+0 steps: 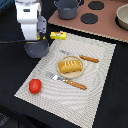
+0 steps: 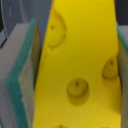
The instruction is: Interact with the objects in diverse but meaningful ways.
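Two teal pads (image 2: 22, 82) of the gripper (image 1: 36, 48) clench the yellow cheese wedge (image 2: 80, 60) above the black table, off the placemat's far corner near the butter block (image 1: 58, 35), and because the wedge tapers and looks slick, I judge it could squirt out or twist when moved

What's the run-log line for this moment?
gripper: shut on cheese wedge | bread loaf: on plate | tomato: on mat
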